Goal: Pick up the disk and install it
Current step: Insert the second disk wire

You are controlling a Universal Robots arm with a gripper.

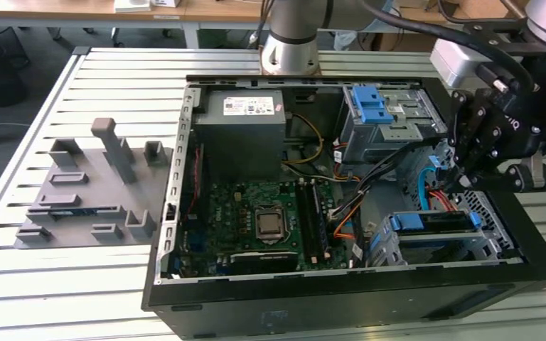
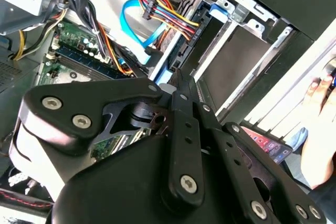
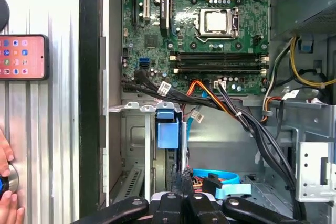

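The jaws are drawn together to a narrow point with nothing visibly between them. They hang at about the open top of the computer case (image 1: pixel 349 302), at its drive-bay corner. The pose reads as pushing or steadying, not carrying.

The disk (image 1: pixel 432 222) lies just below and in front of the jaws. It is already slid into the lower metal cage (image 1: pixel 486 245), with its blue rail showing along the upper edge. In the second wrist view its flat grey face (image 2: pixel 231 59) sits just beyond the fingertips, inside the cage walls. I cannot tell whether the tips touch it. It looks seated or nearly so (a judgement from how level it lies in the bay).

The bundle of coloured power wires (image 2: pixel 163 11) and the blue data cable (image 2: pixel 131 19) curl just past the jaws. They crowd the approach, which likely explains the slim, closed posture.

The motherboard (image 3: pixel 210 35) lies further out from the jaws, across the case floor. A phone (image 3: pixel 23 56) rests on the tabletop (image 1: pixel 65 298) outside the case wall, to one side of the jaws. A person's hand (image 3: pixel 4 203) is near it.
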